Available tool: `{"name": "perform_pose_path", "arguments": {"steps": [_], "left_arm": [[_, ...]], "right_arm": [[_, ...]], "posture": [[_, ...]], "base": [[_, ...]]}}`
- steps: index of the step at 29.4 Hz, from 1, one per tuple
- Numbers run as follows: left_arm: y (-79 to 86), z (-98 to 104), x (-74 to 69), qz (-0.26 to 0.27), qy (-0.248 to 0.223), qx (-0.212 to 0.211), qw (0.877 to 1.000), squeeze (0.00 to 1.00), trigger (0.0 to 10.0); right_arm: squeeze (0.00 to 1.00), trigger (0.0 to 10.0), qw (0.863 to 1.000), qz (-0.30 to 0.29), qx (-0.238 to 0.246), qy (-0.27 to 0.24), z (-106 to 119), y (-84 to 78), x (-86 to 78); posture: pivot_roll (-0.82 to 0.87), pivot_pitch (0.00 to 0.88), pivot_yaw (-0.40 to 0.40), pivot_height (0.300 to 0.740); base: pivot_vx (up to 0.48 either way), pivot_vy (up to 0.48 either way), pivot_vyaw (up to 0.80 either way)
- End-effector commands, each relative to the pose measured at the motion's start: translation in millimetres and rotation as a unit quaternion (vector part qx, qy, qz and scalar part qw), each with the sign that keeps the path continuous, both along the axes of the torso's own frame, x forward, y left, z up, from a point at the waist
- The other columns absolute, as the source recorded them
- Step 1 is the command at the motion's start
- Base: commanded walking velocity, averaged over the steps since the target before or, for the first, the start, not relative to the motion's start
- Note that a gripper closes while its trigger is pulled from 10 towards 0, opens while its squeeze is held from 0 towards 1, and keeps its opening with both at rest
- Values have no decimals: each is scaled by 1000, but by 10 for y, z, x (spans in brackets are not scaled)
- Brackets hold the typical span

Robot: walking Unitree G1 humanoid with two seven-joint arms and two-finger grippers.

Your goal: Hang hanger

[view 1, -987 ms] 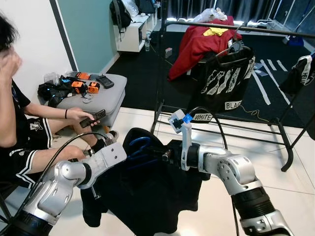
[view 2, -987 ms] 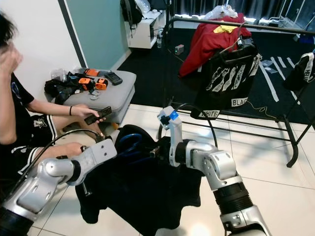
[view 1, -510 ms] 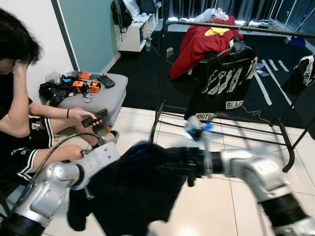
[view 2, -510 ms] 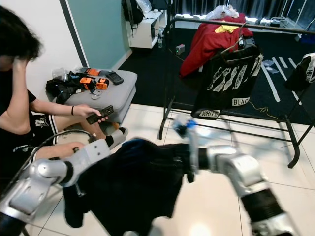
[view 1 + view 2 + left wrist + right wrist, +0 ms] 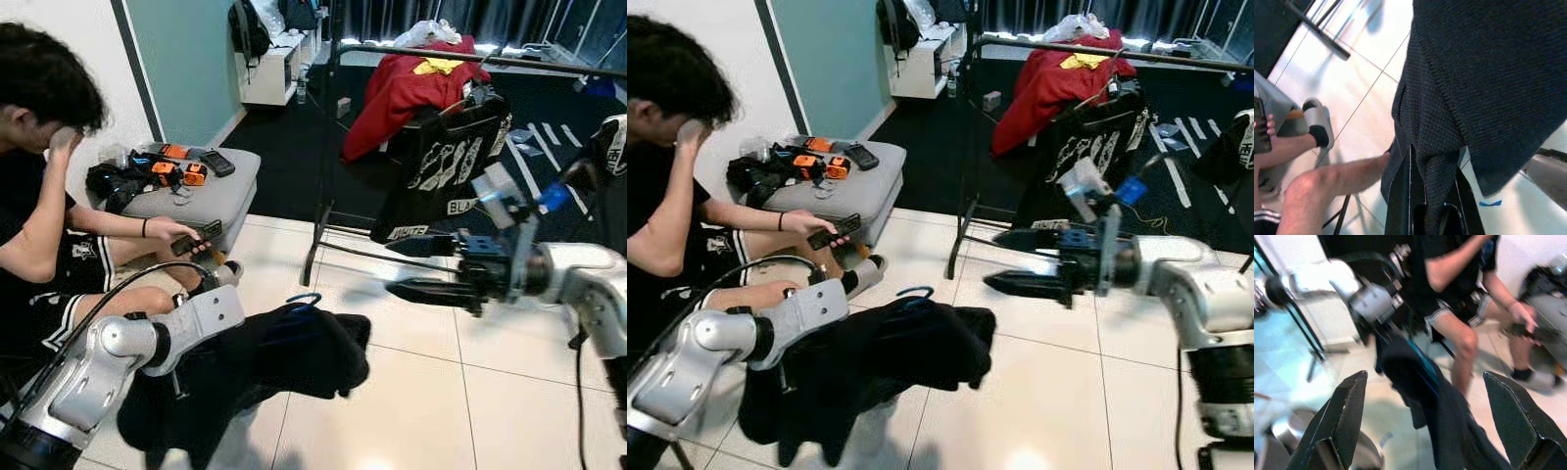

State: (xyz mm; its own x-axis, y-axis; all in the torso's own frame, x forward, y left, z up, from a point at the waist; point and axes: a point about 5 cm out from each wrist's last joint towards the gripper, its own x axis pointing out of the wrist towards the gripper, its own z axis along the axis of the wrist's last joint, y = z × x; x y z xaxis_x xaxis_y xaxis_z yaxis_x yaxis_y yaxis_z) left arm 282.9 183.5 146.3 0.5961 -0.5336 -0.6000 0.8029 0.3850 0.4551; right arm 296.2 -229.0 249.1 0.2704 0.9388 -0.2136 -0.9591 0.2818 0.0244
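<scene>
The left gripper (image 5: 1432, 215) is clamped on a dark knitted garment (image 5: 284, 357) that drapes over its black fingers and hangs down toward the pale tiled floor (image 5: 411, 411); a blue hanger (image 5: 299, 300) shows as a loop at the top of the cloth, in the middle foreground between the two arms. The right gripper (image 5: 407, 267) is held out to the right of the garment and apart from it, its two long black fingers spread wide with nothing between them (the right wrist view looks between them at the cloth and the left arm). Behind it stands a black metal clothes rack (image 5: 323, 147) with a red garment (image 5: 397, 88) heaped behind it and a black printed shirt (image 5: 446, 157) hanging from it. On the left a seated person (image 5: 49, 225) holds a dark phone (image 5: 188, 237) near a grey cushioned stool (image 5: 201, 191) strewn with orange and black gear
</scene>
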Motion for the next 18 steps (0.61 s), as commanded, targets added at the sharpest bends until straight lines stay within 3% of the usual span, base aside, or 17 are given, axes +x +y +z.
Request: {"name": "perform_pose_path", "arguments": {"steps": [1,3,8,13,18], "left_arm": [[29,148,13,-13,-24,-6,1000,0,10000],[13,219,-21,-43,-34,-27,998,0,10000],[-24,378,-78,-95,-47,-69,992,0,10000],[-61,382,-86,-115,-47,-51,991,0,10000],[-286,368,-122,-152,-42,-71,985,0,10000]], "right_arm": [[1000,10000,1000,5,-19,-7,-1,-36,5],[0,10000,998,6,-56,0,-58,-115,-17],[0,10000,992,39,-114,29,-196,-123,-96],[0,10000,991,53,-118,31,-232,-65,-80],[0,10000,987,100,-117,37,-372,161,-88]], "posture": [[-64,51,12,740],[-66,53,12,740],[-69,54,15,740],[-68,55,16,740],[-66,52,15,740]], "base": [[0,0,0],[0,0,0],[0,0,0],[0,0,0],[0,0,0]]}}
